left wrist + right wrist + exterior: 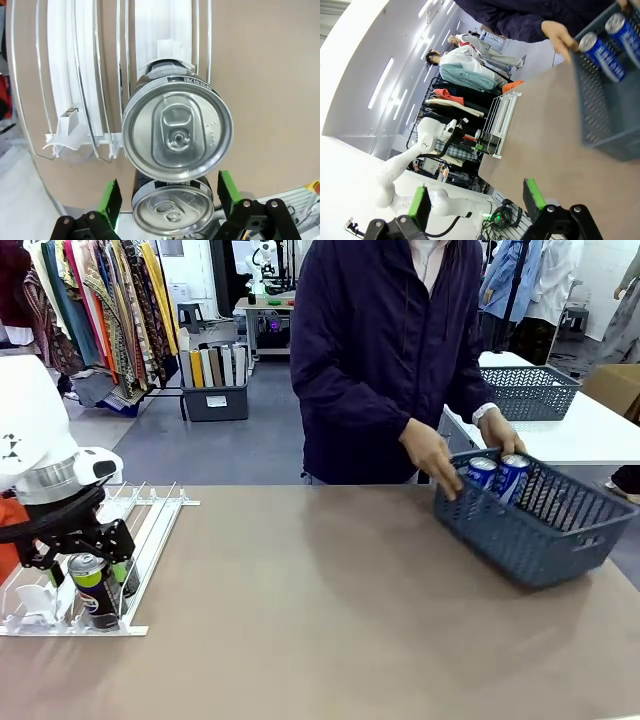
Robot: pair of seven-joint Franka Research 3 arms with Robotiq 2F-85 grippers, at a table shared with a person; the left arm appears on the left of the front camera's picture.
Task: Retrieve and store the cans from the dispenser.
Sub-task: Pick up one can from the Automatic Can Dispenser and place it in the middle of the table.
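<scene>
Dark with a green-yellow band, 2 cans (pixel 177 135) stand one behind the other in a lane of the white dispenser (pixel 150 525), at the left end of the brown table (pixel 300 620). From the left wrist both show their silver tops. The larger one sits against a white stopper (pixel 167 50). The smaller one (pixel 172 212) lies between the green pads (pixel 111 200). The left gripper (pixel 167 200) has its jaws spread, 1 pad on each side of that can. A sliver of gap shows at 1 pad; at the other I cannot tell whether it touches. In the front view this gripper hangs over the near end of the dispenser, with a can (pixel 97 598) right under it.

The right gripper (pixel 477 200) holds its jaws wide apart, with nothing between the pads. Its camera looks along the table edge toward the dispenser, far off.

A grey lattice basket (pixel 560 540) sits at the right of the table. In its far left corner 2 blue-and-white cans (pixel 482 472) stand upright, just beside each other. The person (pixel 380 340) across the table, in a dark jacket, has both hands at the basket. 1 hand (pixel 430 455) is at the corner next to the cans, and the other (pixel 500 430) rests on the far rim.
</scene>
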